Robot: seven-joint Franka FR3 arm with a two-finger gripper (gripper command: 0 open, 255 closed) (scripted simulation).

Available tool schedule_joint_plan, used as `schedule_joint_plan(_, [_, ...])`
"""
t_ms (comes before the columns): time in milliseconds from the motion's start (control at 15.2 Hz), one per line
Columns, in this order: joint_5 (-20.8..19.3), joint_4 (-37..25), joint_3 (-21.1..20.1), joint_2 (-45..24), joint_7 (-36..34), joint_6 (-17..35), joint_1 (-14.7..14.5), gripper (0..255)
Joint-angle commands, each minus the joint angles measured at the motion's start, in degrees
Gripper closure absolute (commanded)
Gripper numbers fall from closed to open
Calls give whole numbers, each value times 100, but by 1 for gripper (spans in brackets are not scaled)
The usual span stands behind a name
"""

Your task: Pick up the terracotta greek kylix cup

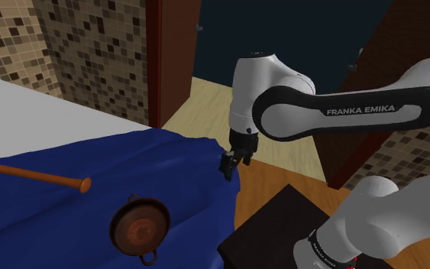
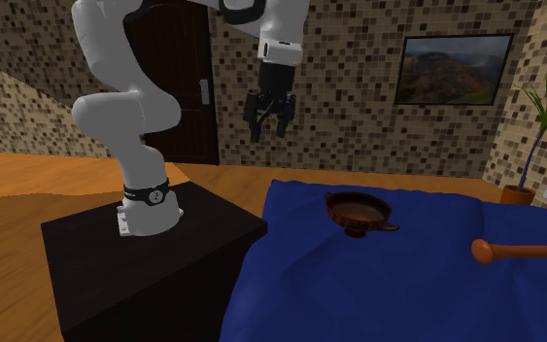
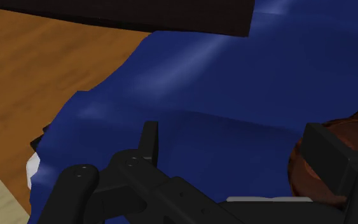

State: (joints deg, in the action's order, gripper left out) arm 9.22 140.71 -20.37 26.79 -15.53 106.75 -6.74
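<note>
My claw (image 2: 269, 124) hangs open, upper centre in the second exterior view, well apart from the brown kylix cup (image 2: 358, 210) on blue cloth (image 2: 407, 287)

Shoulder camera looks down over the blue cloth (image 1: 68, 214); second faces the arm (image 2: 116, 112).

blue cloth (image 1: 53, 222); wooden rod (image 1: 30, 173) lying on it

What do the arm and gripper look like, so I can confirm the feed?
The arm has glossy white rounded links with dark joint sections; one dark section carries white FRANKA EMIKA lettering. A black ring circles it near the stand. The gripper is all black with two blocky fingers.
</note>
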Motion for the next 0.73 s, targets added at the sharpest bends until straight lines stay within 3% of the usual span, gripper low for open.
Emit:
schedule_joint_plan(0, [19, -68, -247, -335, -275, 318, -46, 0])
schedule_joint_plan(330, [-196, -479, -812, -1303, -1017, 943, -92, 0])
schedule_joint_plan(660, [-792, -1074, -1266, -2432, -1918, 1427, -159, 0])
